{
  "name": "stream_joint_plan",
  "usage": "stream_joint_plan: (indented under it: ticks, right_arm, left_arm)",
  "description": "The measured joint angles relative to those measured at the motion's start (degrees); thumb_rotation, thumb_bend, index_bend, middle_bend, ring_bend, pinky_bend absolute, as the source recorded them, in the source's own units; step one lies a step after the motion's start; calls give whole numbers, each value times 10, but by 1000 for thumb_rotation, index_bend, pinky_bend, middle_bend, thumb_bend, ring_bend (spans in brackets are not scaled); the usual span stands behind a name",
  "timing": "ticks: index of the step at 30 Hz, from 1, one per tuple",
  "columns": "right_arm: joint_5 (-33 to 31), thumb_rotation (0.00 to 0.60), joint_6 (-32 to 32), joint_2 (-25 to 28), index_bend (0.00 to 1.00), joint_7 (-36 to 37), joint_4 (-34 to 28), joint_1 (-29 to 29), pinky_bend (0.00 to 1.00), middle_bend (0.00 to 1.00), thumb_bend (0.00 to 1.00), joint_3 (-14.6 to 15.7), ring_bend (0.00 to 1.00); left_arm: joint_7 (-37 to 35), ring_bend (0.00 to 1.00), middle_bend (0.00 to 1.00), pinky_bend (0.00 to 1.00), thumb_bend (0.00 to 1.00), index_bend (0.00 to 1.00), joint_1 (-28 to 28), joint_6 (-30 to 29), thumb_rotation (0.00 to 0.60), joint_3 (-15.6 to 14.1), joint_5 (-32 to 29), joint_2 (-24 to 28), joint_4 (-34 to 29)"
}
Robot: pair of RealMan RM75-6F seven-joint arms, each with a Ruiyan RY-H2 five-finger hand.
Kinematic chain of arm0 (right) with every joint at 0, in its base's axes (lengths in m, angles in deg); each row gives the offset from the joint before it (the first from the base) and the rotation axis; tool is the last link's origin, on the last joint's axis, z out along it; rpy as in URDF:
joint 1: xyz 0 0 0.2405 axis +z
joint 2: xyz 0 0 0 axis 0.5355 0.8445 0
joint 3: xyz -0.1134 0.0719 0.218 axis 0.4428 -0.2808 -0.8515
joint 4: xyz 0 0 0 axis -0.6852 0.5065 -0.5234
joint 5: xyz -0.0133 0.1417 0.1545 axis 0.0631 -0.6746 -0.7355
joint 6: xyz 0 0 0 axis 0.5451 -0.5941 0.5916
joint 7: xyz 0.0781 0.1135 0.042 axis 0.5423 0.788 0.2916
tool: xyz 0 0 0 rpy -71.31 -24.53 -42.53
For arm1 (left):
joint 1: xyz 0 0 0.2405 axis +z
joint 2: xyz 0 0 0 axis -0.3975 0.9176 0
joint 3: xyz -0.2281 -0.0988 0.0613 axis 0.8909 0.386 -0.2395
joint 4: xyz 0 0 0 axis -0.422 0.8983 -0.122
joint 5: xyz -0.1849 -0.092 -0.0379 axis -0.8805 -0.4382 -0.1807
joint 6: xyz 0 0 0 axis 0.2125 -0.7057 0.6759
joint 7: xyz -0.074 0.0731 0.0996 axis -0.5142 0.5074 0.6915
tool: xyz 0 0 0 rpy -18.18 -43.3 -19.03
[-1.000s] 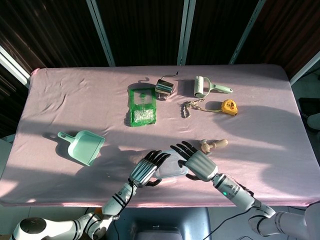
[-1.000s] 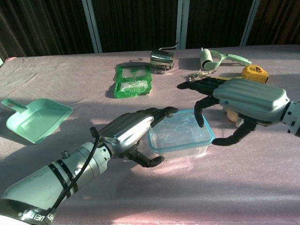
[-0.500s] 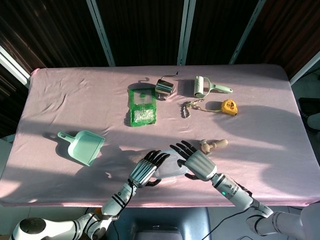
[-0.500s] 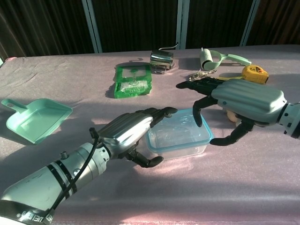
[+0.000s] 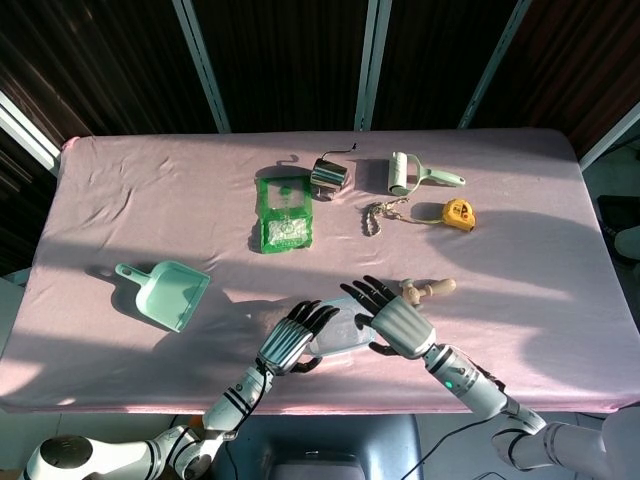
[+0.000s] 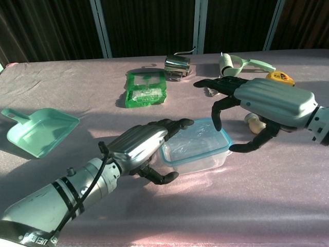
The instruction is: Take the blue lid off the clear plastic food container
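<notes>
Blue lid (image 6: 198, 140) sits on the clear plastic food container (image 6: 194, 153) near the table's front edge. Left hand (image 6: 140, 146) grips the container's left end, fingers over the rim. Right hand (image 6: 267, 104) has thumb and finger on the lid's right edge, prying it up. Green dustpan (image 6: 37, 130) lies well left.

No legible text, seemingly

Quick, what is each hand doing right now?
Left hand: grips the near-left corner of the container.
Right hand: thumb and finger on the lid's right edge, lifting it.
</notes>
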Motion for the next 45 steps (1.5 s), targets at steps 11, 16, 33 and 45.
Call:
stream_joint_plan:
  ticks: [11,16,33,45]
  right_arm:
    - [1,600,-1,-1,631,0,3,1,0,55,440,1,0]
    - [12,600,-22,-13,618,19,30,-1,0,57,441,3,0]
    - [31,600,-76,-67,625,67,121,0,0,66,441,1,0]
    - [34,600,-67,-71,754,55,116,4,0,111,575,10,0]
  left_arm:
    - [-1,390,453,310,288,0,1,-8,600,-1,8,0,2]
    - [-3,390,453,311,287,0,4,-17,600,-2,13,8,-5]
    - [-13,393,455,312,290,0,8,-19,600,-7,19,13,-5]
    - [-15,336,430,213,289,0,9,-29,600,-6,25,15,-7]
